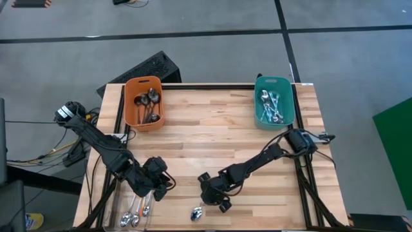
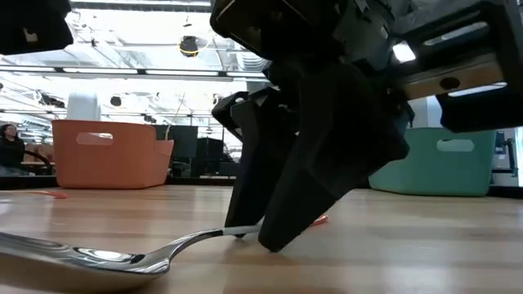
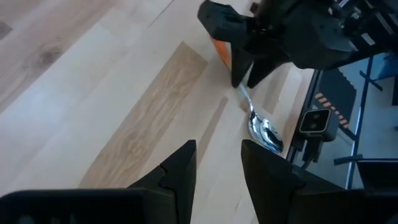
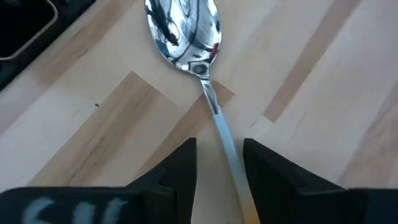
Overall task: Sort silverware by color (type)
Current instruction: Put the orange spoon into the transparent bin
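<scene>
While the left gripper [image 1: 156, 182] waits at seven o'clock — fingers slightly apart, holding nothing — the right gripper [image 4: 219, 167] stands at six o'clock over an orange-handled spoon [image 4: 198, 56] lying flat on the table [image 1: 212, 135]. Its fingers [image 4: 180, 171] straddle the handle narrowly — whether they touch it cannot be told.

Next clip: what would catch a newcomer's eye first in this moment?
The right gripper at the table's front edge, its jaws straddling the handle of a shiny spoon lying flat on the wood. Next, the two bins at the back: an orange bin on the left and a teal bin on the right, each holding spoons. The left gripper hangs near more spoons at the front left corner.
</scene>
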Robot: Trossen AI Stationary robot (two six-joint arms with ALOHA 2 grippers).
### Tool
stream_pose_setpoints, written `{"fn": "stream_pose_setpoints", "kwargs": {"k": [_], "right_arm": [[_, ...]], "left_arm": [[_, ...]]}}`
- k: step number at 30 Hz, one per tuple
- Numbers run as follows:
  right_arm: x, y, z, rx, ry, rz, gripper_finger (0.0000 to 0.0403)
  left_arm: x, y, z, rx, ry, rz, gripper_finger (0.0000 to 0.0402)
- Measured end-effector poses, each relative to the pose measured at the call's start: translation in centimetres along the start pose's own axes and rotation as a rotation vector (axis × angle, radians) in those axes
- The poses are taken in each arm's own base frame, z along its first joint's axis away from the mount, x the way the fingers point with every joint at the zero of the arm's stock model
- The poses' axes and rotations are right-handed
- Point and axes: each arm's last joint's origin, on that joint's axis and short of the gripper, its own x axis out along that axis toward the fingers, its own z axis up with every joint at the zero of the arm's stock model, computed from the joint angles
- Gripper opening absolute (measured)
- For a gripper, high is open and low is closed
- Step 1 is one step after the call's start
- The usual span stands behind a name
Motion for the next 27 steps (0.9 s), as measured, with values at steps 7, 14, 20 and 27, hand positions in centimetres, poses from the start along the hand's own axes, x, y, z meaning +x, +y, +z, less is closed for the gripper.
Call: {"fn": "stream_pose_setpoints", "kwargs": {"k": [7, 14, 20, 27], "right_arm": [[-0.2, -0.4, -0.7, 0.022, 0.068, -0.027, 0.0116], [-0.4, -1.1, -0.9, 0.147, 0.078, -0.04, 0.0022], [-1.5, -2.0, -0.7, 0.385, 0.061, -0.021, 0.0015], [-5.7, -4.2, 0.5, 0.498, -0.011, -0.074, 0.0005]], "left_arm": [[0.1, 0.1, 0.2, -0.002, -0.02, 0.011, 0.0114], [0.3, 0.4, 0.8, -0.014, -0.045, 0.04, 0.0114], [0.4, 0.5, 1.1, -0.047, -0.02, 0.028, 0.0114], [-1.4, 0.5, 2.1, -0.014, -0.142, -0.012, 0.0114]]}}
